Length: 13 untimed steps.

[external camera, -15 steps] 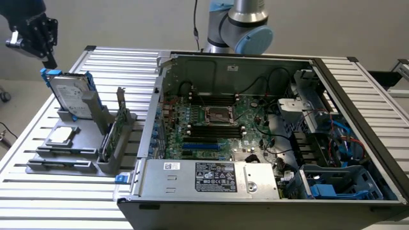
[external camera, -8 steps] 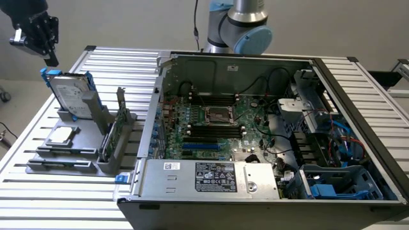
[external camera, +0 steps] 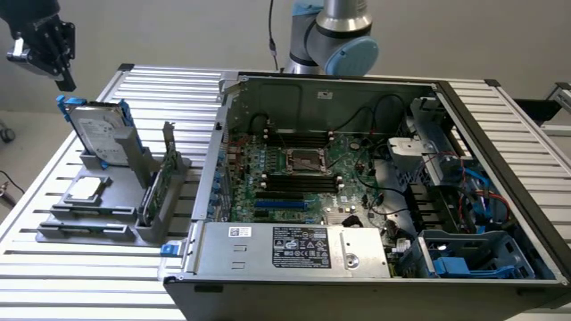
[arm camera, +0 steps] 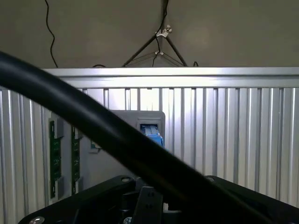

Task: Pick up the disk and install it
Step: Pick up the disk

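Black cable (arm camera: 117, 140) sags right across the wrist view, so a snag is my 1st worry. Claw (external camera: 53, 63) hovers above the disk (external camera: 93, 130), clear of it, with nothing in it that I can see. It's shut. Disk stands on edge in the grey holder (external camera: 134, 234) on the counter (external camera: 80, 284), at the exterior view's left of the open PC case (external camera: 321, 93). Come down off-centre and it clips 1 of the 2 blue rails, tipping the disk into the green card (external camera: 154, 190) just beside it, I reckon.
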Each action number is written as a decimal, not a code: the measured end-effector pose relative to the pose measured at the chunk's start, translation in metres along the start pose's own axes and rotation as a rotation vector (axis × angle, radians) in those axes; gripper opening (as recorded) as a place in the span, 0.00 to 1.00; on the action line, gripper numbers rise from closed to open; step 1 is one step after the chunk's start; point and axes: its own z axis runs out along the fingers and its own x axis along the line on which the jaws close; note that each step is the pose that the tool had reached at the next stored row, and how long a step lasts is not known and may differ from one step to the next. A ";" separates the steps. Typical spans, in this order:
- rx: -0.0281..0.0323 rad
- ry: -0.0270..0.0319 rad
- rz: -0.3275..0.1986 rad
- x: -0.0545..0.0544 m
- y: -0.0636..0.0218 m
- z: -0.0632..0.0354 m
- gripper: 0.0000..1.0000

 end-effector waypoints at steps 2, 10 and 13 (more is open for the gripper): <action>0.0003 0.0007 -0.013 0.000 0.0000 0.0000 0.11; 0.0009 0.0031 -0.055 0.003 -0.0008 0.0000 0.30; 0.0011 0.0033 -0.058 0.007 -0.0018 0.0001 0.42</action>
